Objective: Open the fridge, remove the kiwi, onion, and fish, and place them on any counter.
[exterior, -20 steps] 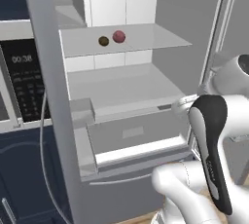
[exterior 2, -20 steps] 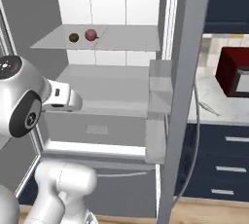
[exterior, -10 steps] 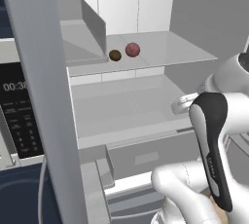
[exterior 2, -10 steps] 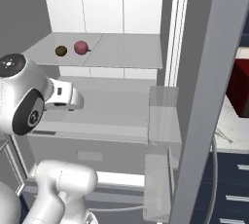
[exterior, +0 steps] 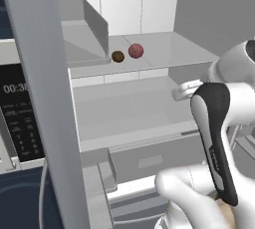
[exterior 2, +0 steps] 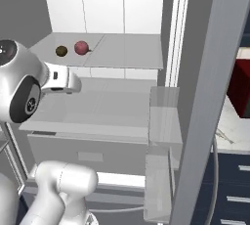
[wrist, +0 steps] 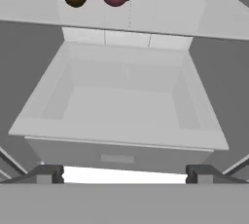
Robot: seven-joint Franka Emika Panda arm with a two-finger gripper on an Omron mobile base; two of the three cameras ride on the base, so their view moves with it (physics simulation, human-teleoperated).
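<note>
Closer now than a second ago, both base cameras have rolled up to the open fridge [exterior 2: 122, 4], its white interior looming larger. On its upper grey shelf [exterior: 164, 49] the kiwi [exterior: 117, 56] sits just beside the onion [exterior: 135, 51], the kiwi on the left. Below that shelf lies an empty drawer [wrist: 126, 101]. At the fridge's left, a microwave [exterior: 20, 118] display reads "00:3". The gripper [wrist: 124, 174] hangs before the drawer, fingers spread wide, holding nothing.

The tiny olive-brown kiwi [exterior: 117, 56] sits just left of the small dark-red onion [exterior: 135, 51] on the grey fridge shelf [exterior: 164, 49], above a closed drawer [wrist: 121, 135].
</note>
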